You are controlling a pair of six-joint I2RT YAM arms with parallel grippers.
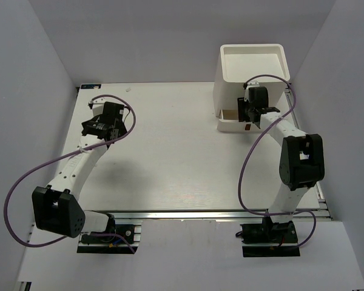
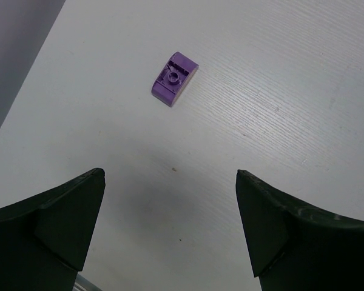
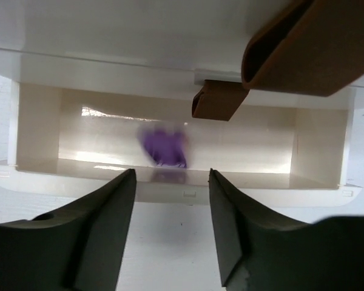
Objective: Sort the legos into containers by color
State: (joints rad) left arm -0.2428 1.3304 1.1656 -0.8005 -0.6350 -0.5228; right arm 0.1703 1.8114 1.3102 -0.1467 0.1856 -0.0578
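Two purple bricks.
Seeing left gripper (image 2: 170,176) spread wide above table brick (image 2: 175,79); right gripper (image 3: 171,176) parted, empty, facing blurred brick (image 3: 164,147) inside open drawer (image 3: 36,133).

One purple lego (image 2: 175,79) lies on the table (image 2: 291,91); another lego (image 3: 164,147), blurred, inside the open drawer (image 3: 67,133).

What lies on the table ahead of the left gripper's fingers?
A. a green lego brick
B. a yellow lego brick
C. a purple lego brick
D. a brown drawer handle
C: the left wrist view shows a single purple lego brick lying on the white table, ahead of the open left gripper and not touched by it.
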